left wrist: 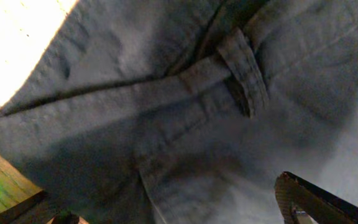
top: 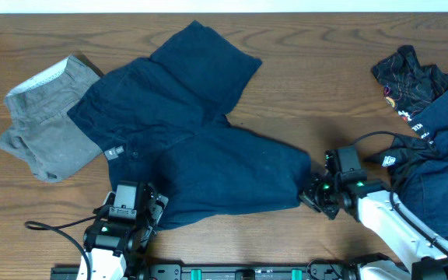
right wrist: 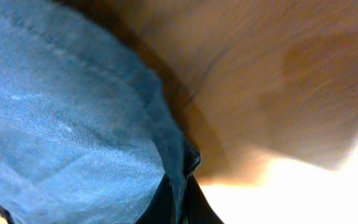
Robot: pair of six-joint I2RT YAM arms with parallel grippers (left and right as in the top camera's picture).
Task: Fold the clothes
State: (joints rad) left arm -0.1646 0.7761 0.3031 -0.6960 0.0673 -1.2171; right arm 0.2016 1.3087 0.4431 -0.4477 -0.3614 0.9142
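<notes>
Navy shorts (top: 201, 132): dark blue, spread flat in rough V, 2 legs splayed. 1 leg runs away from both claws toward far table edge. Other leg lies crosswise between claws, hem end pinched in right claw (top: 315, 196). Waistband end lies under left claw (top: 140, 204), whose fingers are spread; belt loop (left wrist: 244, 71) shows there. Small tag (top: 114, 152) just beyond left claw.

Grey-olive shorts (top: 49, 132): crumpled, pale waistband lining showing. Beyond and left of left claw, navy edge overlapping 1 side.
</notes>
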